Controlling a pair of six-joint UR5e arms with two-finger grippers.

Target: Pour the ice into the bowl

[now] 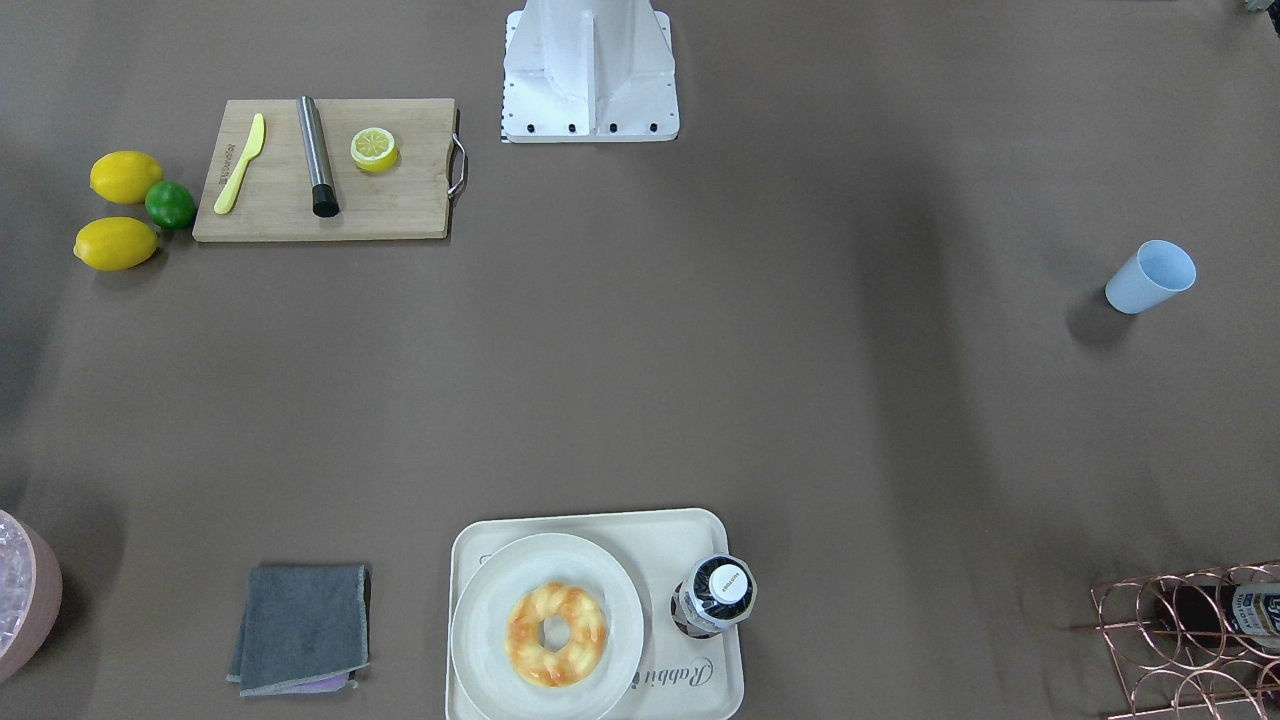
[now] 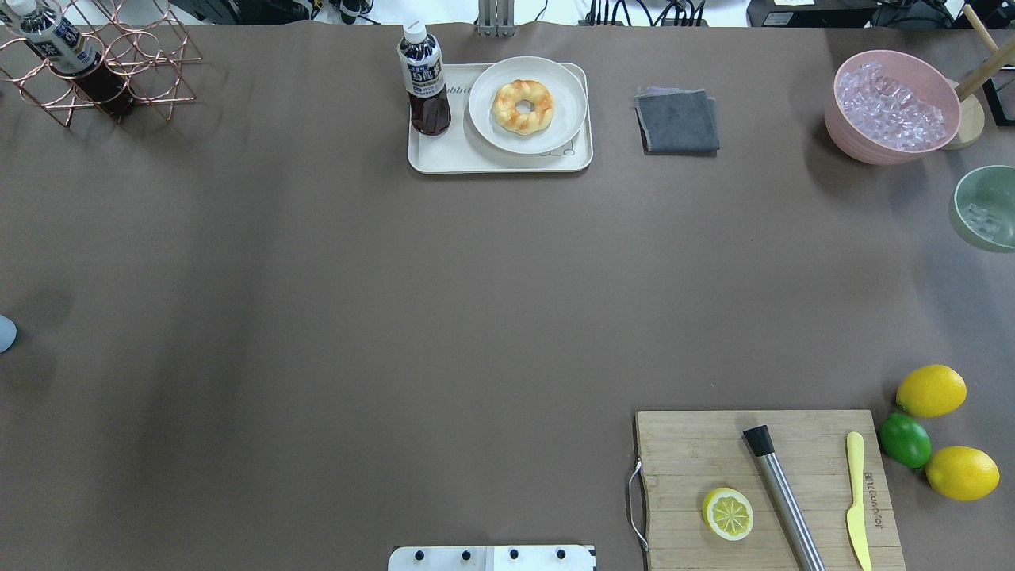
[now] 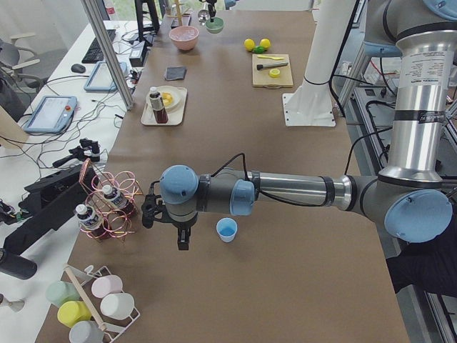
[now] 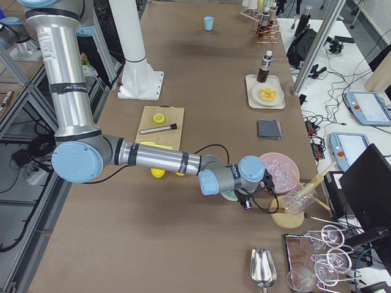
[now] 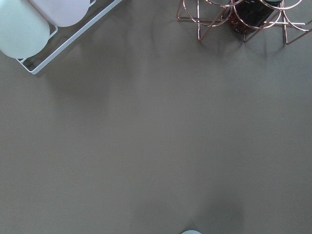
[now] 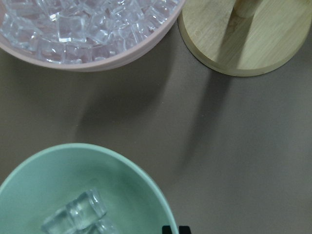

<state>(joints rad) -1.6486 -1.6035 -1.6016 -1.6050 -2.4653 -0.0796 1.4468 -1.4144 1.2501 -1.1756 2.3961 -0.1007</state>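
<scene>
now a few clear ice cubes [image 6: 78,214] lie in the bottom of the mint-green bowl [image 6: 117,175], which sits toward the far right of the table, just beside a bigger pink bowl [image 2: 848,135] heaped with ice. a round wooden base [image 6: 273,44] stands next to the pink bowl. the right gripper [image 4: 246,203] hangs low by the green bowl; only its dark tips peek in at the bottom edge of the wrist view, nearly closed on the bowl's rim. the left gripper [image 3: 183,239] hovers at the other end of the table, near an upright pale blue cup [image 3: 226,229] and a copper wire rack [image 3: 114,207]. whether its fingers are apart or together, i cannot tell.
</scene>
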